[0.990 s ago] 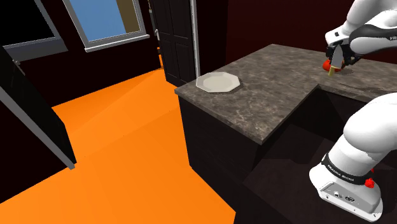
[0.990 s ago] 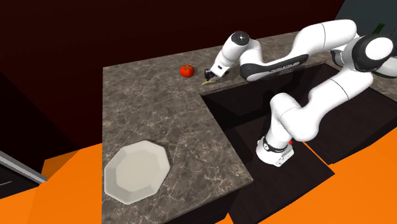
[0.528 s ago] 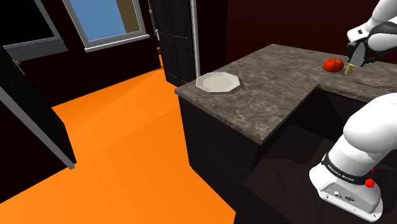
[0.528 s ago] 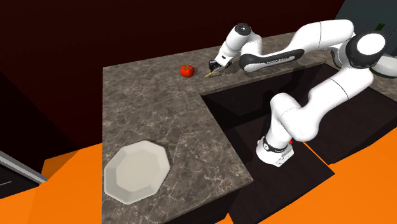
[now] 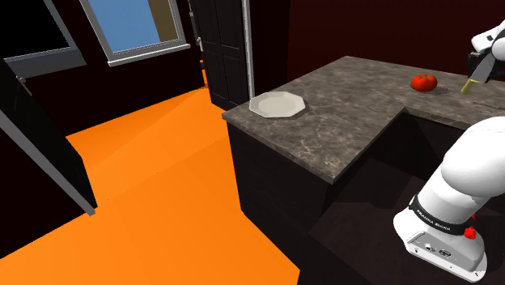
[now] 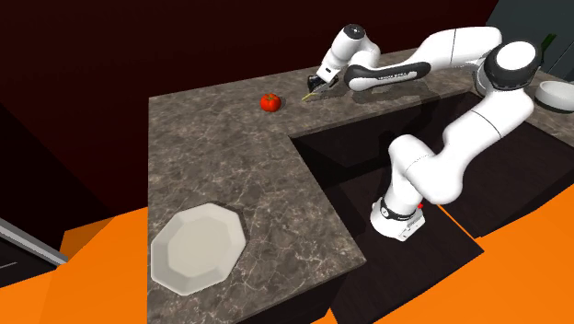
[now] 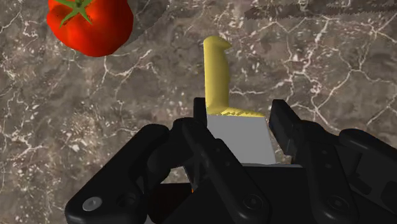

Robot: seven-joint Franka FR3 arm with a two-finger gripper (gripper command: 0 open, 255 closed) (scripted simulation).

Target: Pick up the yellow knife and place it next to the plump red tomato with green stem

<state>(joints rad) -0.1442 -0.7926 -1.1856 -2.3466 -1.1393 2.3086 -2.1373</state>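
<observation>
The yellow-handled knife [image 7: 216, 76] has a grey blade, and my gripper [image 7: 238, 130] is shut on that blade, with the handle sticking out past the fingertips. The red tomato [image 7: 89, 25] with its green stem lies on the dark marbled counter [image 7: 331, 70], off to one side beyond the handle's end and apart from it. In the shoulder view the gripper [image 5: 481, 70] is at the right edge, with the knife [image 5: 468, 85] pointing down, to the right of the tomato [image 5: 424, 82]. The second exterior view shows the gripper [image 6: 324, 81] and knife [image 6: 311, 93] right of the tomato [image 6: 269, 101].
A white octagonal plate [image 5: 277, 104] sits near the counter's corner, far from the tomato; it is also low on the left as plate [image 6: 196, 248]. The counter [image 5: 348, 121] is L-shaped around my stand. A pale bowl [image 6: 555, 92] lies at the far right. Orange floor lies beyond.
The gripper, still clasping the knife, has moved from right beside the tomato toward the shoulder view's right, leaving the tomato uncovered. Tomato and plate have not moved.
</observation>
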